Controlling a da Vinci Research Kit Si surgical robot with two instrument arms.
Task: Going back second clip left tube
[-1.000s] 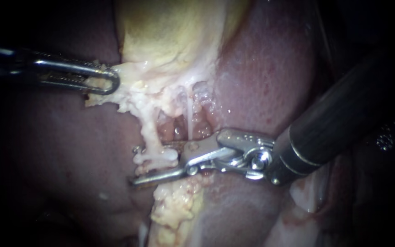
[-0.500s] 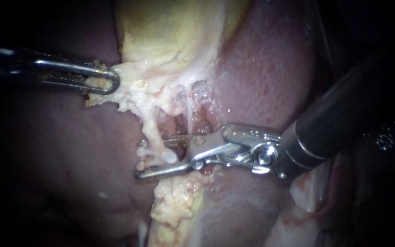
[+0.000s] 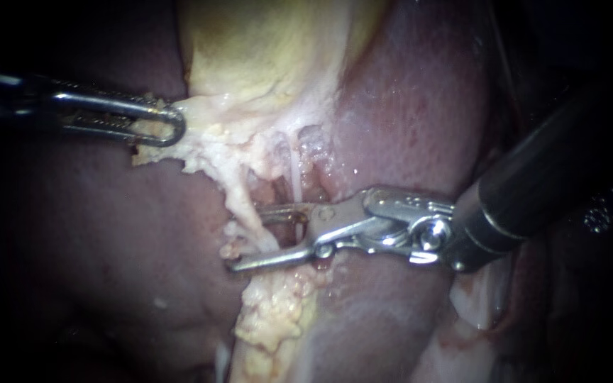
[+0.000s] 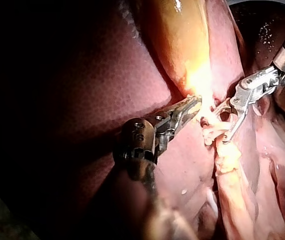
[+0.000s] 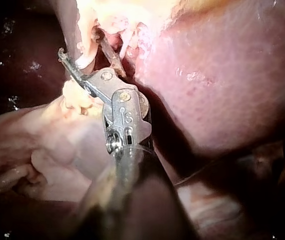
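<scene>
My left instrument (image 3: pixel 172 126) comes in from 9 o'clock. Its jaws sit at about 10 o'clock from centre, clenched on the pale tissue (image 3: pixel 203 145) at the lower edge of the gallbladder (image 3: pixel 264 50), which fills 12 o'clock. My right instrument (image 3: pixel 244 240) enters from 3 o'clock with its jaws released and a wide gap between them, pointing toward 9 o'clock. The left tube (image 3: pixel 239 204) lies just off centre at 8 o'clock, a pale strand running down from the gallbladder and crossing between those spread jaws. I cannot tell whether a clip sits on it. The liver (image 3: pixel 406 106) lies at 2 o'clock, and lumpy fat (image 3: pixel 271 319) trails toward 6 o'clock.
</scene>
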